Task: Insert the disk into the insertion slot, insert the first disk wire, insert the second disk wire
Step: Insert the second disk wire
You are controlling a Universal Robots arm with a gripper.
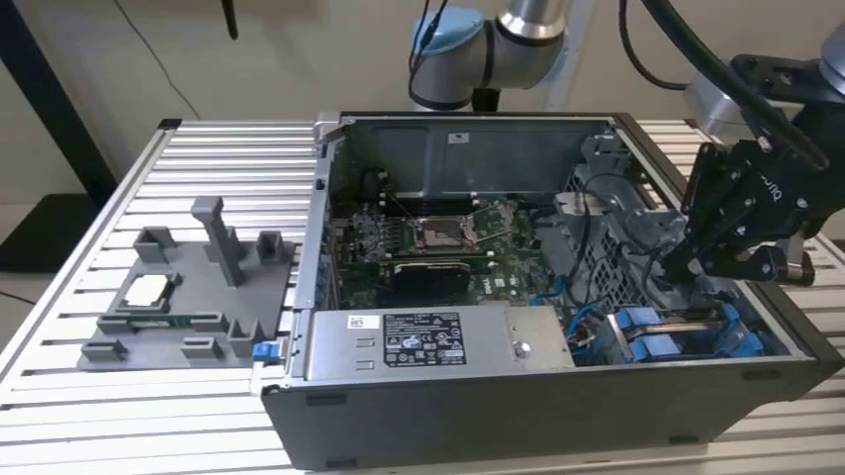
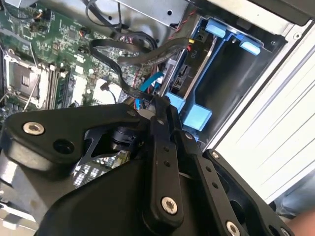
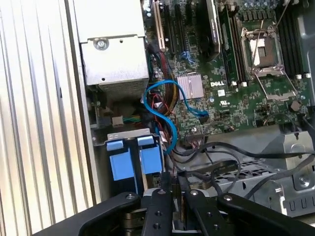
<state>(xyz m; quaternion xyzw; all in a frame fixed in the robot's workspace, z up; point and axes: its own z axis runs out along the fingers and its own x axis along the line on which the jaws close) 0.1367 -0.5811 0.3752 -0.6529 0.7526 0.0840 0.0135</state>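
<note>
Pincer (image 1: pixel 719 265) poised inside the open computer case (image 1: pixel 528 416), just above the blue-edged insertion slot (image 1: pixel 687 336) at the exterior view's right. In both wrist views its fingers (image 2: pixel 160 110) pinch a dark cable (image 2: pixel 142 59) beside the slot.

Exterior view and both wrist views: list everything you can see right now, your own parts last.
PC case: one, dark grey, open, on the slatted table.
Motherboard: one, green, inside the case.
Power supply: one, grey, labelled, at the case's near wall.
Drive bay: one, blue plastic clips, case corner at the exterior view's right.
Blue cable: one, looped beside the bay.
Black cables: several, by the bay.
Fixture tray: one, grey, exterior view's left.
Gripper: one, black, above the bay.
</note>
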